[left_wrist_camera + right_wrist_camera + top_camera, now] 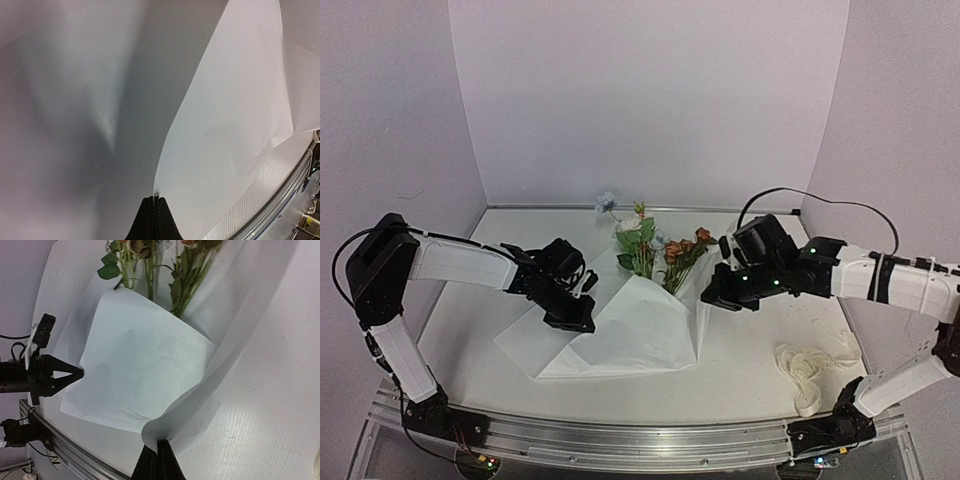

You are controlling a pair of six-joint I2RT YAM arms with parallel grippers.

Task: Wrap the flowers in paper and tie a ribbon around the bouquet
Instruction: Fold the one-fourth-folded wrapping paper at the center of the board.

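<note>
The paper (645,335) lies mid-table, folded over the stems of the flowers (655,250), whose blooms stick out at the back. My left gripper (582,322) is shut on the paper's left edge; in the left wrist view the sheet (225,125) runs into the closed tips (156,198). My right gripper (712,300) is shut on the paper's right edge, which curls up from its tips (160,442). In the right wrist view the folded flap (140,370) covers the green stems (180,280). The ribbon (810,372) lies bunched at the front right, apart from both grippers.
A single pale blue flower (606,202) lies by the back wall. A metal rail (640,440) runs along the near table edge. White walls enclose the table on the left, back and right.
</note>
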